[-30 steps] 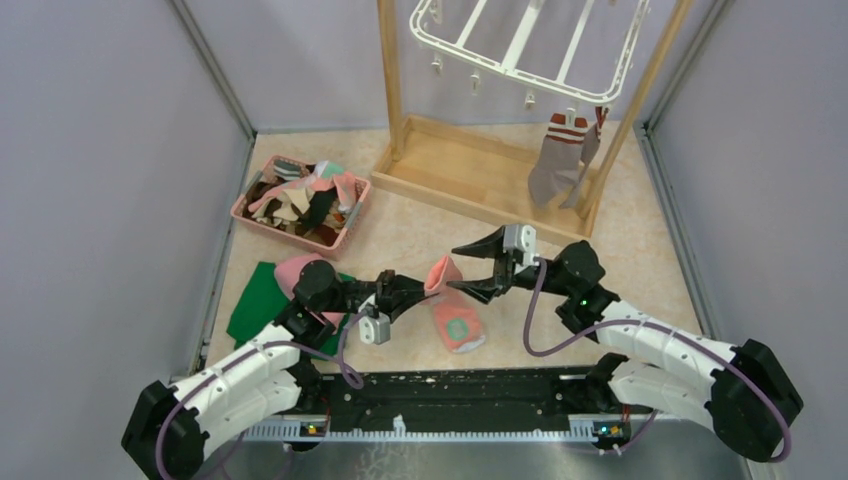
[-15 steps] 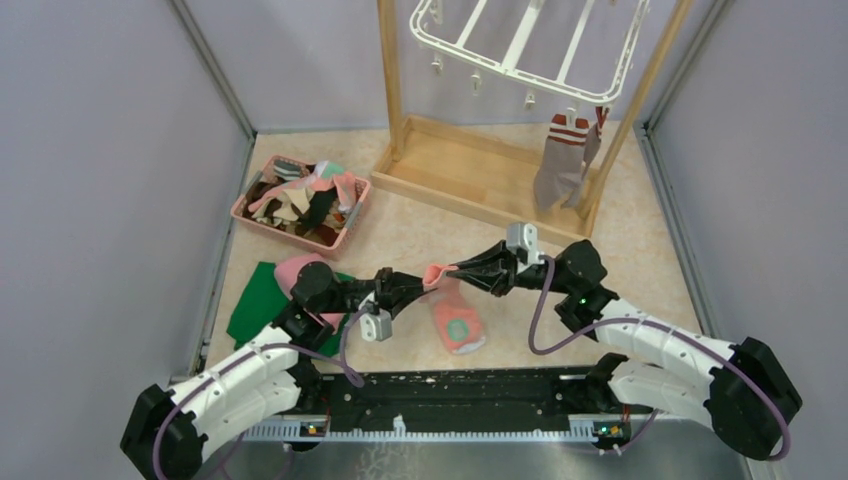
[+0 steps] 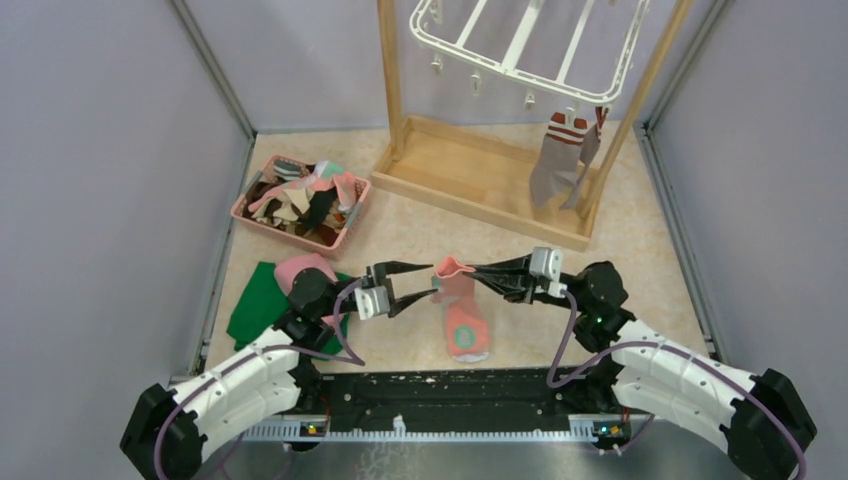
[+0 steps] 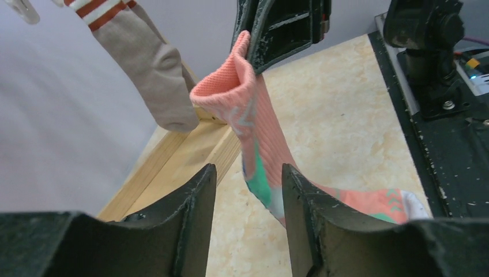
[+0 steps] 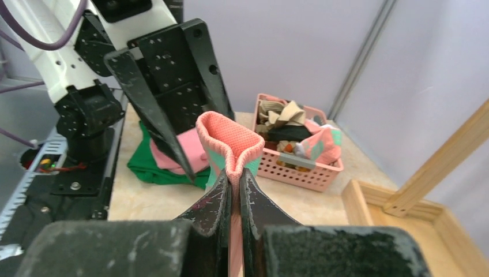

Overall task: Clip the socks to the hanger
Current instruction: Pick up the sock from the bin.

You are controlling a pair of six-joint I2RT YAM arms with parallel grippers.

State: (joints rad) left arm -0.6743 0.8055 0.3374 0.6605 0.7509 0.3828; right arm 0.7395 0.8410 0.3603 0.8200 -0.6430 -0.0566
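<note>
A salmon pink sock (image 3: pixel 462 310) with teal shapes hangs by its cuff (image 5: pixel 226 137) from my right gripper (image 3: pixel 480 274), which is shut on the cuff's edge; its toe rests on the floor. In the right wrist view the right gripper (image 5: pixel 235 174) pinches the doubled fabric. My left gripper (image 3: pixel 420 283) stands open just left of the cuff, apart from it. In the left wrist view the left gripper (image 4: pixel 248 168) frames the sock (image 4: pixel 256 121) without touching it. The white hanger (image 3: pixel 525 50) hangs at the top, with a grey-brown sock (image 3: pixel 556 160) with a striped cuff clipped to it.
A pink basket (image 3: pixel 285 232) of several socks sits at the back left. A green cloth (image 3: pixel 255 305) and a pink cloth (image 3: pixel 300 268) lie by the left arm. The wooden frame stand (image 3: pixel 470 185) holds the hanger. Purple walls close in both sides.
My right gripper closed on the pink sock's cuff. My left gripper then let go of it and opened. The right gripper moved slightly right with the sock.
</note>
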